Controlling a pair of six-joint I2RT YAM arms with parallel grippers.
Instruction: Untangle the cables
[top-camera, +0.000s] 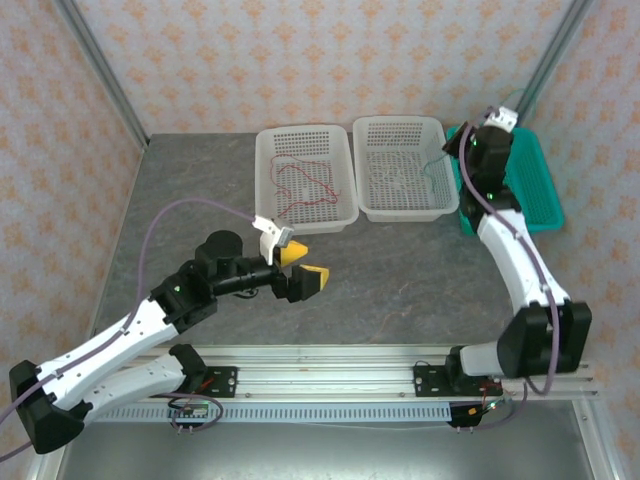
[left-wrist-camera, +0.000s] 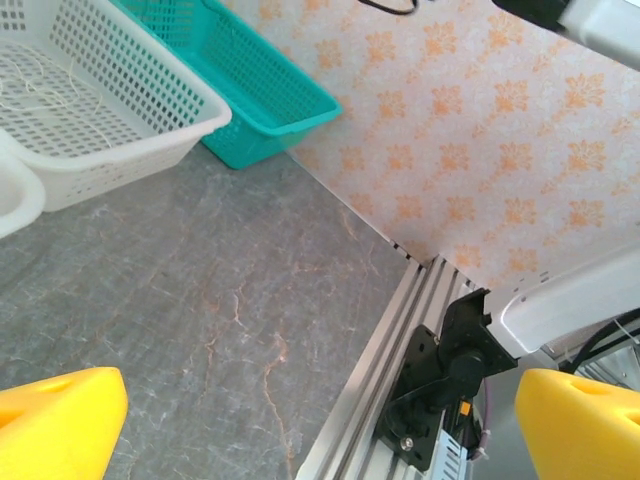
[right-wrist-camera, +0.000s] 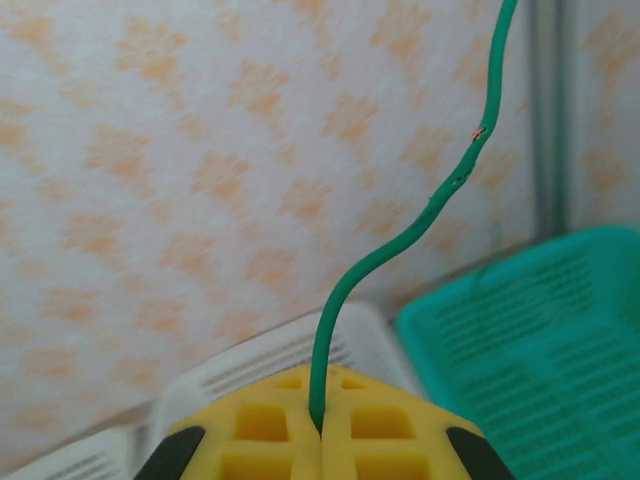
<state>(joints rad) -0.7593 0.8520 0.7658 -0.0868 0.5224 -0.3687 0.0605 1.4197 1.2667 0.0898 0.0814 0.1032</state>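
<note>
Green cable (right-wrist-camera: 400, 240) clenched in right gripper (right-wrist-camera: 320, 425), held up at the teal basket's (right-wrist-camera: 540, 350) left rim. Red cable (top-camera: 300, 185) lies in the white basket (top-camera: 300, 131) farthest from the teal basket. Left gripper (top-camera: 303, 268) splayed, empty, well apart from the teal basket. Step, likely: sorting green. Next: carry it over the teal basket, lower, release.

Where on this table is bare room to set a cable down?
Bare table lies between the left wall and the left white basket, and in front of the baskets, between the open left fingers and the right arm. Far right is crowded: middle white basket, teal basket and the right fingers shut on the green cable.
</note>
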